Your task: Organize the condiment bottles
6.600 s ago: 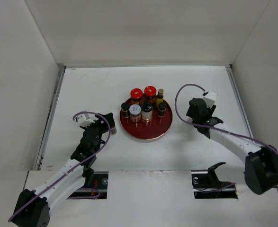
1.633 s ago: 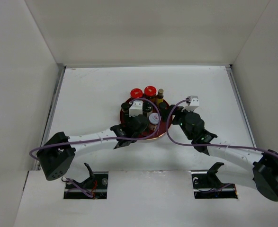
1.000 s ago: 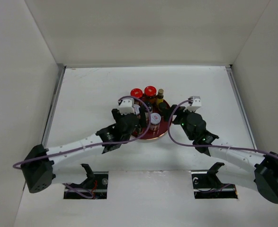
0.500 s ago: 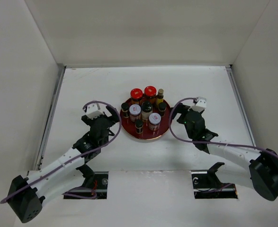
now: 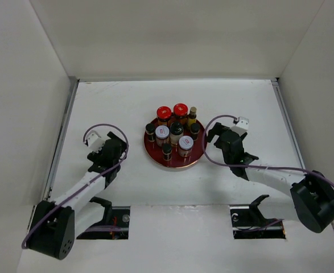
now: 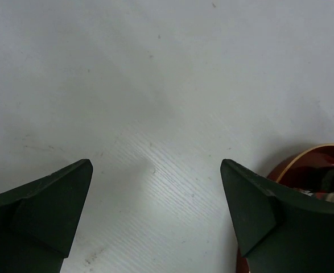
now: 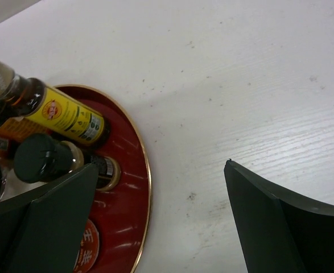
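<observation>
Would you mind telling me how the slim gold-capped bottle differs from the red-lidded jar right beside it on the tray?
The red-lidded jar is wide with a broad red lid; the gold-capped bottle is slim with a small gold cap. The jar sits mid-row; the bottle ends the back row on the right. Both stand upright on the red tray.

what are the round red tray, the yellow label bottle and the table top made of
Tray: glossy dark red with a thin gold rim line and soft reflections, likely lacquered plastic or wood.
Yellow-label bottle: see-through amber body, glass or clear plastic; the label looks printed.
Table top: matte white with fine grain lines, probably painted or laminated wood.
</observation>
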